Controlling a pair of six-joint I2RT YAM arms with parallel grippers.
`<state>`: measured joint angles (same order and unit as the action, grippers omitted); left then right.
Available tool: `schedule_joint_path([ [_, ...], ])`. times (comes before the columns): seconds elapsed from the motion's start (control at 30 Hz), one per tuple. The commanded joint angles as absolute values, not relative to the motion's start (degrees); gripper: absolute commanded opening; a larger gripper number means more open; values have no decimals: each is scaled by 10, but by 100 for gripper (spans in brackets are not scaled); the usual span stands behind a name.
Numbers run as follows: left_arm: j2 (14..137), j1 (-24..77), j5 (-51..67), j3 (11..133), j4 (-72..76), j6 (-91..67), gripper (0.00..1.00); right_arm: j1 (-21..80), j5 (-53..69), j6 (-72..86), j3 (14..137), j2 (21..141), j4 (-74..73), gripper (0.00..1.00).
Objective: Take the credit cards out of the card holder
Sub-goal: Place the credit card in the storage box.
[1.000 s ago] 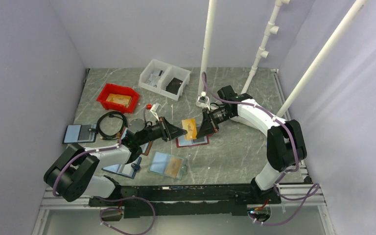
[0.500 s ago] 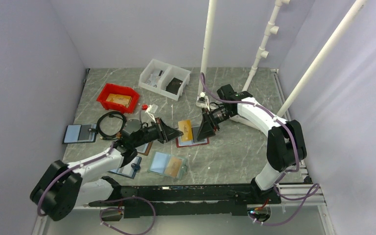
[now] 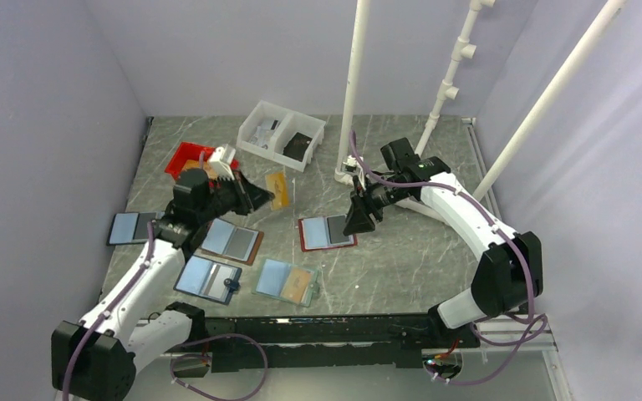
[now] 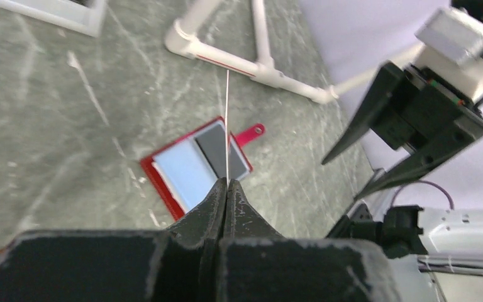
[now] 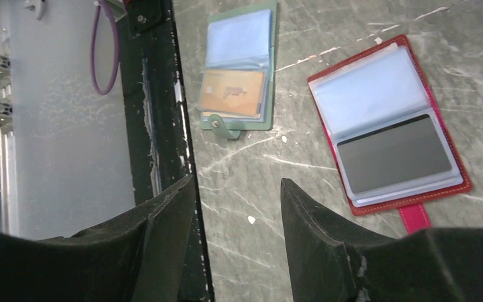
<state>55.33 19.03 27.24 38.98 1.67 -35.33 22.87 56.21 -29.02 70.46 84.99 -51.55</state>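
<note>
**Q:** What has your left claw got?

**A:** My left claw (image 4: pixel 226 184) is pinched fully shut on a tan-orange credit card (image 3: pixel 277 190), gripped at one edge. From my left wrist the card is edge-on, just a thin line rising from the fingertips. It is held up off the tabletop (image 3: pixel 401 251).

**Q:** Where is the card holder?

**A:** The card holder (image 3: pixel 328 232) lies open and flat mid-tabletop, at about 4 o'clock from the held card. Its upper pocket looks pale blue-grey, and the lower one shows a dark grey card (image 5: pixel 393 154). Its pink tab (image 5: pixel 415 217) sticks out on the side nearest my right claw.

**Q:** And that claw?

**A:** My right claw (image 5: pixel 236 182) is about half open and grips nothing. It hovers just at the holder's 2 o'clock. A teal holder (image 3: pixel 287 281) lies open at the red one's 7 o'clock.
</note>
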Motion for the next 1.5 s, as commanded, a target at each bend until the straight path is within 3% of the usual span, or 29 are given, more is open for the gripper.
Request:
schedule_joint_path([
  [0.0,592,136,325,479,-101,-262,0,232,534,-317,715,830,-508,55],
  [0.27,700,35,393,587,-142,-228,0,239,515,-315,711,812,-500,55],
  [0.67,810,-111,355,597,-19,-389,0,256,505,-316,712,807,-500,55],
  [1.2,959,-120,138,709,-116,-520,0,278,497,-314,711,823,-498,54],
  [1.47,1030,-119,124,761,-138,-564,0,280,492,-314,712,830,-498,54],
])
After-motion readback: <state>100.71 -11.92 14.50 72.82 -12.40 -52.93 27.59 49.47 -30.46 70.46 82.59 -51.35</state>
